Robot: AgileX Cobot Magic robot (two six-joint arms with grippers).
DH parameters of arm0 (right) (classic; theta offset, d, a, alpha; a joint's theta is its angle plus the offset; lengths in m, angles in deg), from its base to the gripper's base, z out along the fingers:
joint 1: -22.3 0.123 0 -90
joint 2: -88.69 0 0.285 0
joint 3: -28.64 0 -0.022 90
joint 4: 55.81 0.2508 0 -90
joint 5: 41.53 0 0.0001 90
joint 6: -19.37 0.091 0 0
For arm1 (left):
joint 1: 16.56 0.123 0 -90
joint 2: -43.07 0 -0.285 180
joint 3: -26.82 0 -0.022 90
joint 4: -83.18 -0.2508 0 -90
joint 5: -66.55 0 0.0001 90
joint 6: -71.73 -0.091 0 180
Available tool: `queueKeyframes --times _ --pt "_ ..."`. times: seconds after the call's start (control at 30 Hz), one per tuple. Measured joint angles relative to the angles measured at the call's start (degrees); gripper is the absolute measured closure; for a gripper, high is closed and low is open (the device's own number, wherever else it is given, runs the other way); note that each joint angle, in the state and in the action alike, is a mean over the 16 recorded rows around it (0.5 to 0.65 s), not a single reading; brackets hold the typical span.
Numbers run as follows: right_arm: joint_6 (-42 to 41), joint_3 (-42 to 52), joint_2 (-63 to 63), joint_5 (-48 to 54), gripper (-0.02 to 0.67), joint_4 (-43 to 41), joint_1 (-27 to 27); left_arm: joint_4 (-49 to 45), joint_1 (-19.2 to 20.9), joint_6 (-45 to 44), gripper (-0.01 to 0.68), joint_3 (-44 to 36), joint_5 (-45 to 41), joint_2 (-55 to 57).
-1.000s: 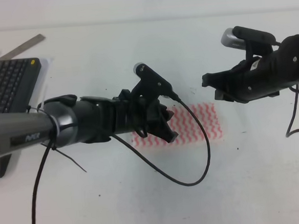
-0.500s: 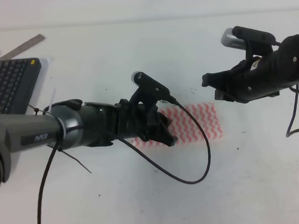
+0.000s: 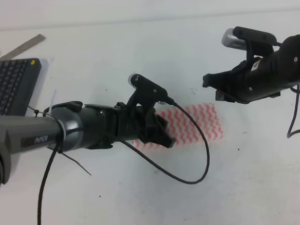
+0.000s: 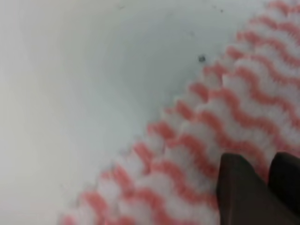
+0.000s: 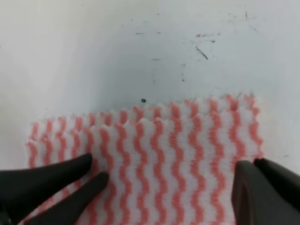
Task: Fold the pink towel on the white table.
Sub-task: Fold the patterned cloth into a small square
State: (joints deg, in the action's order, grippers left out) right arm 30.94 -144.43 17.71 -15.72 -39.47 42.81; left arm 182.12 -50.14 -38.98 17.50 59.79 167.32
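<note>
In the high view the left arm and its tool (image 3: 159, 135) cover the left part of the towel (image 3: 199, 123), so that edge cannot be seen. The keyboard (image 3: 6, 84) is cut off by the picture's left edge. The left wrist view is blurred; its two dark fingers (image 4: 243, 192) run off the bottom edge, and whether they pinch cloth cannot be told. The right tool (image 5: 164, 187) is cropped at the bottom in its own view.

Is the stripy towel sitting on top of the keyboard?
No, the pink towel lies flat on the white table, far from the keyboard at the left edge.
</note>
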Motion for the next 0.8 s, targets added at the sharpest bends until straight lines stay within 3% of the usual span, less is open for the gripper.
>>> queueKeyframes --times 0.8 --pt "-0.01 0.0 0.03 0.32 0.667 0.0 -0.01 -0.42 -0.12 0.12 0.541 -2.41 2.13 -2.3"
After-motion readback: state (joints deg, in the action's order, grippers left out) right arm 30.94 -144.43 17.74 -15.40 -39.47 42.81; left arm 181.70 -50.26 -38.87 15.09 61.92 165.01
